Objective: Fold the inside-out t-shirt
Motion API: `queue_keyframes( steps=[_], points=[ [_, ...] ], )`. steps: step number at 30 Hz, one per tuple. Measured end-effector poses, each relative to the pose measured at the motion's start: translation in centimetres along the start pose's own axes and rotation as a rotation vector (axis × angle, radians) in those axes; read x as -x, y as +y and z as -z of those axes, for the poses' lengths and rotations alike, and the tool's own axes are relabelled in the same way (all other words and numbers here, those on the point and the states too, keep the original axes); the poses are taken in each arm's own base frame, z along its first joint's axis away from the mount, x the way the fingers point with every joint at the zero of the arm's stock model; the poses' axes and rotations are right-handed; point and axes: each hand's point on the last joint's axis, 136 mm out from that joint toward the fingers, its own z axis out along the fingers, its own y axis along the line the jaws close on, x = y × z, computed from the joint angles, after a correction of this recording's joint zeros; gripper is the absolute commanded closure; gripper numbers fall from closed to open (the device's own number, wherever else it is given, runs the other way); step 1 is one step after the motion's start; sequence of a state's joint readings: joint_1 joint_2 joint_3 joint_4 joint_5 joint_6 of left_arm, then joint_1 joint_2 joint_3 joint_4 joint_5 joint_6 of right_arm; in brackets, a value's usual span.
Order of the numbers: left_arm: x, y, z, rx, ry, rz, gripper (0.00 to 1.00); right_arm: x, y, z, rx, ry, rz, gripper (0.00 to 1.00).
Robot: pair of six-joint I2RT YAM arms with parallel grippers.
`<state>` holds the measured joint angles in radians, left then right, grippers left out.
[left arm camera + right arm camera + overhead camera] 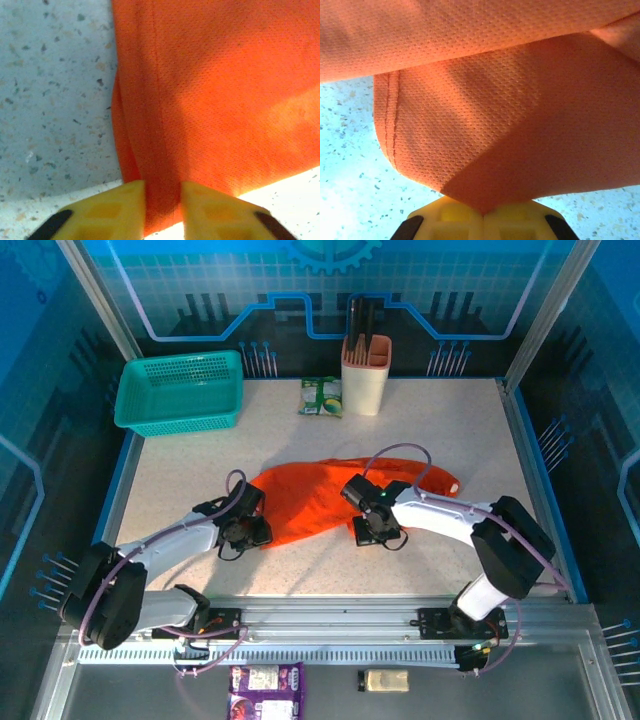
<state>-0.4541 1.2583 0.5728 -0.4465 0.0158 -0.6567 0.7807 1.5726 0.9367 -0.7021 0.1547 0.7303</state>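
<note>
The speckled worktop [460, 440] carries the whole job. The inside-out t-shirt [310, 495] lies near its middle as a rumpled orange heap, longer across than deep, with one end trailing off toward the right. It is neither spread flat nor squared up, and no clean fold line shows anywhere, so I judge the task to be at its opening stage, with the cloth gripped but nothing folded. The teal mesh basket [180, 390] stands well apart at the far left corner and plays no part.

Both arms reach in from the near edge to the shirt's near side. The left end effector [247, 532] sits at the left near corner of the heap. In the left wrist view, a ridge of orange cloth fills the gap between its yellow fingers [110, 210], which are closing on the shirt's edge. The right end effector [372, 530] is at the near edge further right. In the right wrist view, its fingers [517, 220] meet on a point of cloth, so it is clamped on the shirt. A double-stitched hem [390, 120] curls up just to the left of the pinch.

Almost everything is left to do. By my reading the shirt wants lifting or drawing out flat, then folding sleeve by sleeve and end over end.
</note>
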Motion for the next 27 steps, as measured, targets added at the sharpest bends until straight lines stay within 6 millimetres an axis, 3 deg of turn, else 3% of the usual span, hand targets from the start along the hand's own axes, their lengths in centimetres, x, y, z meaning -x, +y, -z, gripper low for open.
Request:
queue_keyframes(
  steps=[3, 6, 9, 13, 17, 20, 23, 27],
  points=[
    [0.2, -0.1, 0.0, -0.005, -0.007, -0.007, 1.00, 0.2, -0.4, 1.2, -0.006, -0.030, -0.004, 1.00],
    [0.4, -0.2, 0.7, -0.009, -0.024, -0.007, 1.00, 0.5, -1.2, 3.3, -0.022, -0.081, -0.005, 1.00],
    [1.7, -1.1, 3.2, -0.035, -0.093, -0.017, 1.00, 1.4, -2.2, 7.0, -0.030, -0.177, -0.019, 1.00],
    [5.4, -3.6, 9.5, -0.124, -0.265, -0.031, 1.00, 3.0, -4.1, 15.2, 0.010, -0.388, -0.074, 1.00],
    [9.1, -5.1, 16.5, -0.187, -0.430, -0.034, 1.00, 3.6, -7.7, 23.5, 0.040, -0.591, -0.161, 1.00],
    [11.2, -5.3, 19.7, -0.192, -0.503, -0.041, 1.00, 3.4, -10.3, 27.9, 0.034, -0.692, -0.204, 1.00],
    [13.0, -4.7, 20.4, -0.175, -0.515, -0.032, 1.00, 3.4, -12.4, 30.3, -0.009, -0.736, -0.232, 1.00],
    [15.1, -3.4, 17.2, -0.147, -0.414, -0.003, 1.00, 4.5, -14.6, 29.3, -0.098, -0.683, -0.258, 1.00]
  ],
)
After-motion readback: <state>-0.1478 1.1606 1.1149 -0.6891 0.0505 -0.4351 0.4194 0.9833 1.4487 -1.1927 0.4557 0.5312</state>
